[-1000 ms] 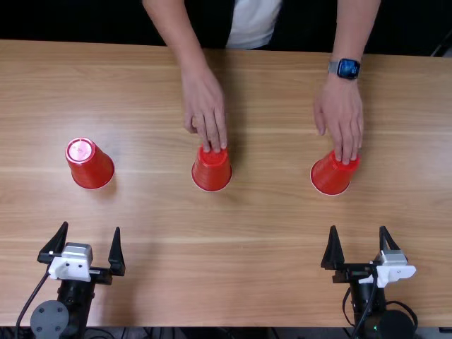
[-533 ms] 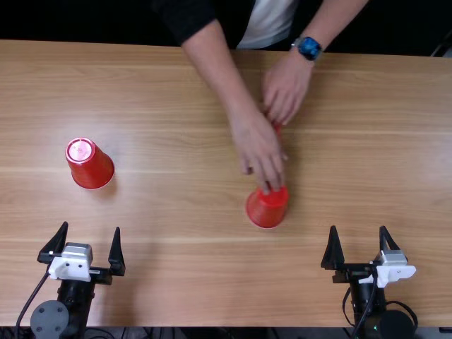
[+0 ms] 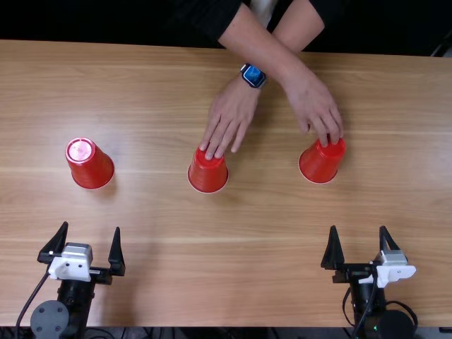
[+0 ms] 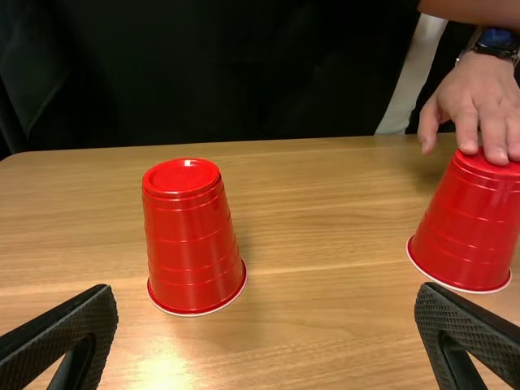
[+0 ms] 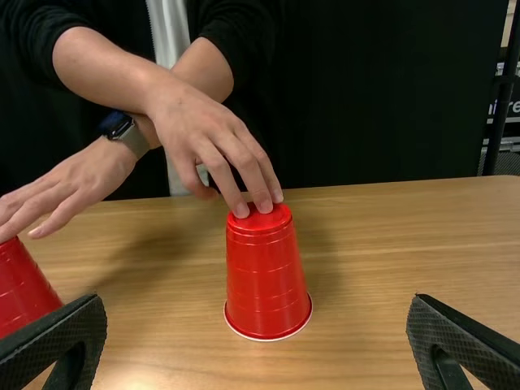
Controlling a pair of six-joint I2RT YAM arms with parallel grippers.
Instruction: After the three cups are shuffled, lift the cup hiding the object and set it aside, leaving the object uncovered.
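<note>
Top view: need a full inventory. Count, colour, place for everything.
cups: 3, red, upside down in a row: left cup, middle cup, right cup
table: 1, light brown wood, under everything
watch: 1, blue face, on the wrist above the middle cup
person's hands: 2, arms crossed; watch hand fingertips on middle cup, other hand fingertips on right cup
grippers: 2, black, open, near edge: left gripper, right gripper
</note>
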